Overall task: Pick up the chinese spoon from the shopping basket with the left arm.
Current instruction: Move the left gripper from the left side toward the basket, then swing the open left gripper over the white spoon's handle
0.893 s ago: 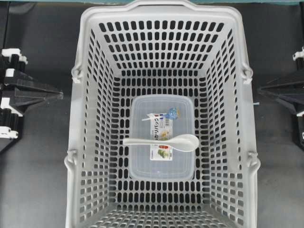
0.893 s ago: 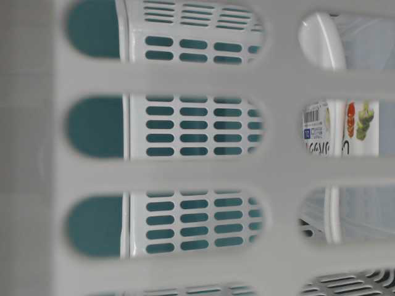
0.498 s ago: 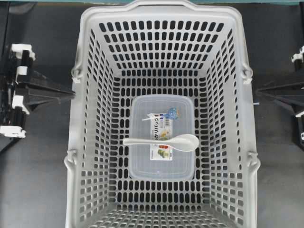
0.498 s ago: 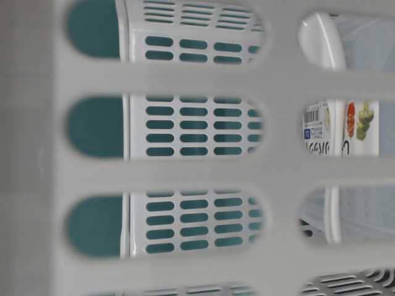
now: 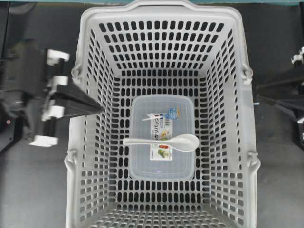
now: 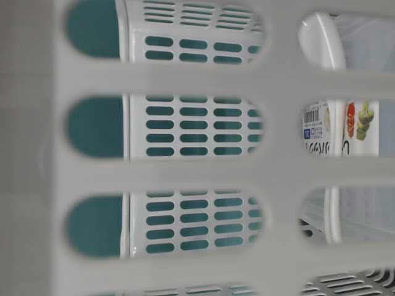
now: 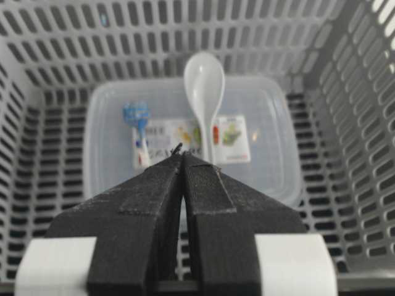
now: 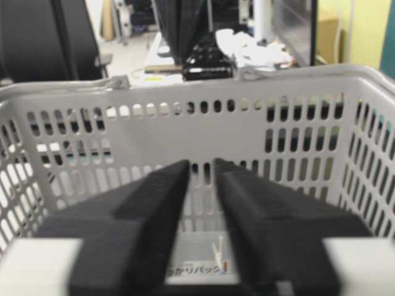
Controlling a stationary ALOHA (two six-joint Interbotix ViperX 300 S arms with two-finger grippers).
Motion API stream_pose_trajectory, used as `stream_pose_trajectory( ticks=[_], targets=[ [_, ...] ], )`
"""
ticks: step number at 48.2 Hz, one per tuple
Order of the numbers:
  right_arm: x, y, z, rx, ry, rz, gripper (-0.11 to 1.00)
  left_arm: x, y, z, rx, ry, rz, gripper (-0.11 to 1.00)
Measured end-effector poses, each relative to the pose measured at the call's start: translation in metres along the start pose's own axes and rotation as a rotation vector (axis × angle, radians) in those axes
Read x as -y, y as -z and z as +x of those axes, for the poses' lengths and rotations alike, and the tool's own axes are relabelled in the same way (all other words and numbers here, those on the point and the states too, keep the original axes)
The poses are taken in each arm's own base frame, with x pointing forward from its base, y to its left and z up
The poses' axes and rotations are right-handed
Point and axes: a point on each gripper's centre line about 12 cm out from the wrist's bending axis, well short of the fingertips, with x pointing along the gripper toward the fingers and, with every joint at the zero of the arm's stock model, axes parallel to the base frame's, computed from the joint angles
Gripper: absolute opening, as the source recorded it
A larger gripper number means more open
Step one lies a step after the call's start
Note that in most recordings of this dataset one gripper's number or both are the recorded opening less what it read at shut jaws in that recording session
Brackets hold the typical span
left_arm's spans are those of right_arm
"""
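Lying across a clear lidded container (image 5: 162, 137), chinese spoon (image 5: 164, 142); left gripper (image 5: 97, 109) pressed together, over basket wall (image 5: 88, 118).

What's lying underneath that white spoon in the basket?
The spoon rests across a clear lidded container with a printed label. Whatever is inside the container can't be made out.

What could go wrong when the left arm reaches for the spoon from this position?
1. The left gripper is shut, with its tip at the shopping basket wall; reaching low, it may hit the rim.
2. The chinese spoon lies on the smooth lid of a clear container, so it could slide when the fingers push it.
3. The fingers must open first.
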Motion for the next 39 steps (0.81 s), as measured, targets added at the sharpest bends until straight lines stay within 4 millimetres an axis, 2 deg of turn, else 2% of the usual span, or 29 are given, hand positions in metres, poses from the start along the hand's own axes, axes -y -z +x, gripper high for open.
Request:
stream_pose_trajectory(
  ticks=[4, 7, 11, 18, 22, 24, 30, 39],
  targets=[
    [0.000, -0.001, 0.000, 0.003, 0.000, 0.003, 0.52, 0.000, -0.003, 0.013, -0.044, -0.001, -0.011, 0.01],
    [0.000, -0.001, -0.001, 0.005, -0.002, 0.003, 0.63, 0.000, -0.005, 0.022, -0.077, -0.002, -0.016, 0.06],
    [-0.002, -0.001, -0.002, 0.007, -0.008, 0.003, 0.69, 0.000, -0.007, 0.035, -0.126, -0.004, -0.021, 0.26],
    [-0.002, -0.002, -0.002, 0.012, -0.010, 0.003, 0.69, 0.001, -0.008, 0.060, -0.236, -0.010, -0.042, 0.71],
    [-0.002, -0.002, -0.002, 0.010, -0.010, 0.002, 0.69, 0.001, -0.011, 0.075, -0.283, -0.014, -0.054, 0.87],
    [-0.002, -0.002, -0.002, 0.012, -0.010, 0.002, 0.69, 0.001, -0.010, 0.085, -0.311, -0.017, -0.060, 0.90],
    [-0.002, -0.002, -0.002, 0.012, -0.010, 0.000, 0.69, 0.001, -0.009, 0.112, -0.372, -0.020, -0.061, 0.86],
    [-0.002, -0.002, -0.002, 0.010, -0.010, 0.000, 0.69, 0.007, -0.004, 0.151, -0.443, -0.015, -0.054, 0.86]
  ],
)
